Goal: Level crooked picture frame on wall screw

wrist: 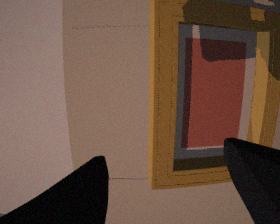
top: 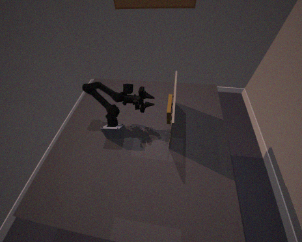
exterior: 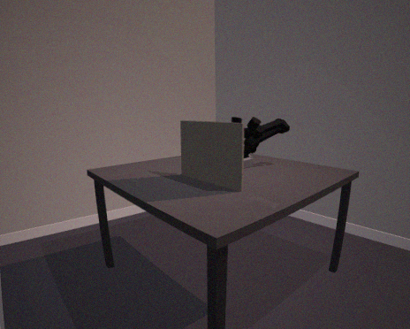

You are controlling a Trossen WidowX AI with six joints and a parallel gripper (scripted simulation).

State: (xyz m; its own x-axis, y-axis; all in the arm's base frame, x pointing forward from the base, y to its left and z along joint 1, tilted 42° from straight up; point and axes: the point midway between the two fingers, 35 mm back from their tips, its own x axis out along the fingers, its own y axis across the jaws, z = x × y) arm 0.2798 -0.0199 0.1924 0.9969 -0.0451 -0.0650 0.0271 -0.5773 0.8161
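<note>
The picture frame [top: 169,110] [wrist: 162,100] has a golden-brown border around a red and blue-grey picture. It hangs on the near face of the upright wall panel [top: 175,94] [exterior: 212,155] [wrist: 110,100]. In the wrist view its left side looks about upright; perspective makes any small tilt hard to judge. My gripper [top: 154,101] [wrist: 166,157] is open and empty, drawn back from the frame with a visible gap in the top view. The panel hides the frame and fingertips in the exterior view. The screw and the notched strip are hidden.
The arm [top: 102,97] [exterior: 269,128] stands on a pale base plate [top: 112,127] on the table [top: 130,185] [exterior: 274,195]. Shadows of the arm and panel fall across the table. A brown object [top: 155,4] shows at the top edge of the top view.
</note>
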